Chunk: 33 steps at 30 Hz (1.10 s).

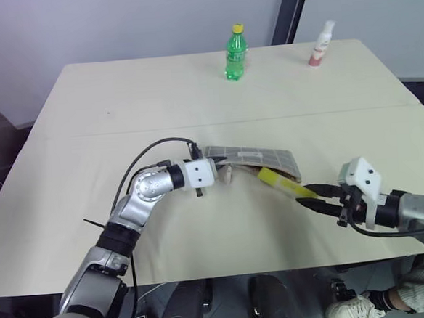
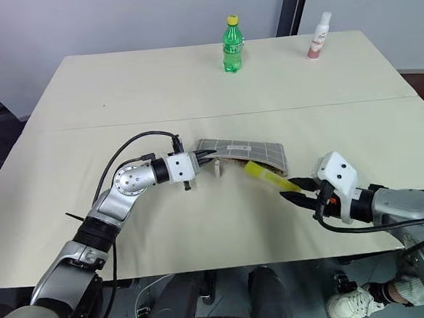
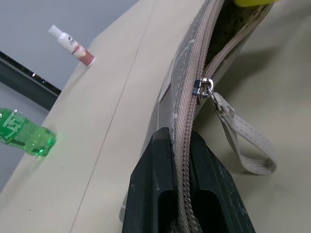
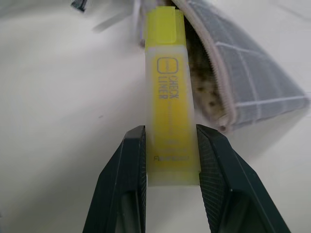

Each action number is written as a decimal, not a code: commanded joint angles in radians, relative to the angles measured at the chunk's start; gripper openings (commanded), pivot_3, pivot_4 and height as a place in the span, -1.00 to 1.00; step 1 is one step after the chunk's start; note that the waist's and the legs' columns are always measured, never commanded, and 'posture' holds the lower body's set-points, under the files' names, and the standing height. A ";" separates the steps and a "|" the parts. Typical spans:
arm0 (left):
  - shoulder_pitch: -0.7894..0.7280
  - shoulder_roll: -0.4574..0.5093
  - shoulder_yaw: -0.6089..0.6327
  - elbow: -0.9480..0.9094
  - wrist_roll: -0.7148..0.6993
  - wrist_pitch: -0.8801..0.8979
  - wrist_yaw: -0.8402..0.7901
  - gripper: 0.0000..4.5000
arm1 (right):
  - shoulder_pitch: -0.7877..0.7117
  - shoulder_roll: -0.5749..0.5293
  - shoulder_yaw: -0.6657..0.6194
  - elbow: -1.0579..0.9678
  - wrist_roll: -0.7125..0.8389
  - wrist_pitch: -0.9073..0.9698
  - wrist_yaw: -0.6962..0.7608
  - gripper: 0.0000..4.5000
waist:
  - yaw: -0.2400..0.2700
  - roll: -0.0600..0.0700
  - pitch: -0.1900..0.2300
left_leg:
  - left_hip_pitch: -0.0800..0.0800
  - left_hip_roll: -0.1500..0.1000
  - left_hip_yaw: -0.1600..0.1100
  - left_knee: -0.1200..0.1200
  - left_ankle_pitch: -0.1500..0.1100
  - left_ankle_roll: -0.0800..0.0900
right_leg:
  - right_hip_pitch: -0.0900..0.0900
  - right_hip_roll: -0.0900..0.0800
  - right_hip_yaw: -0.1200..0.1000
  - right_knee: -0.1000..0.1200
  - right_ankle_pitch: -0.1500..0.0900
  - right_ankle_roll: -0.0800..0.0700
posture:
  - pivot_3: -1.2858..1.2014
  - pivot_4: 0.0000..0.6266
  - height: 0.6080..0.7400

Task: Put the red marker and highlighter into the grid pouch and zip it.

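- While the grid pouch [image 1: 252, 158] lies near the middle of the table [image 1: 87, 138], the left gripper [image 3: 181, 145] is clamped tight on the pouch's zipper edge at the end nearer the robot's left.
- The zipper is undone; its slider [image 3: 200, 89] sits just past the left fingers, with a pale pull strap [image 3: 243, 143] hanging from it above the table.
- The right gripper [image 4: 170, 145] pinches the highlighter [image 4: 167, 104] by its rear end, both pads pressed against its sides.
- The highlighter's front end sits at the pouch's open mouth, the body slanting back towards the right gripper.
- A green bottle [image 1: 235, 53] and a small white-and-pink bottle [image 1: 321, 43] stand at the table's far edge, well apart from the pouch.
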 commanded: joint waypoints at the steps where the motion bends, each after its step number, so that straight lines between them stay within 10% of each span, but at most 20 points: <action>1: -0.019 -0.002 0.001 -0.029 -0.011 -0.012 0.003 -1.00 | -0.030 0.003 -0.014 -0.002 0.003 -0.003 -0.017 -0.61 | 0.001 0.000 0.000 | 0.000 0.000 0.000 0.000 0.000 0.000 | 0.000 0.000 0.000 0.000 0.000 0.000 | 0.03 -0.52 1.00; 22: -0.050 -0.015 -0.053 -0.111 -0.009 0.014 -0.055 -1.00 | -0.448 0.025 0.446 0.000 -0.349 0.167 -0.252 -0.61 | 0.001 0.000 0.000 | -0.001 -0.001 0.000 0.002 0.000 0.000 | -0.001 0.000 0.000 0.000 0.001 0.000 | 0.03 -0.52 1.00; 29: -0.049 -0.005 -0.039 -0.116 -0.020 0.026 -0.058 -1.00 | -0.424 -0.030 0.497 0.073 -0.494 -0.060 -0.208 -0.61 | 0.001 0.000 0.000 | -0.001 -0.001 0.000 0.002 0.000 0.000 | -0.001 0.001 0.000 0.000 0.002 0.001 | 0.03 -0.52 1.00; 33: -0.045 0.006 -0.029 -0.102 -0.023 0.023 -0.057 -1.00 | -0.380 -0.002 0.390 0.060 -0.410 -0.089 -0.170 0.25 | -0.001 0.000 0.000 | -0.001 -0.001 0.000 0.002 0.000 0.000 | -0.001 0.001 0.000 0.000 0.002 0.002 | 0.03 -0.52 1.00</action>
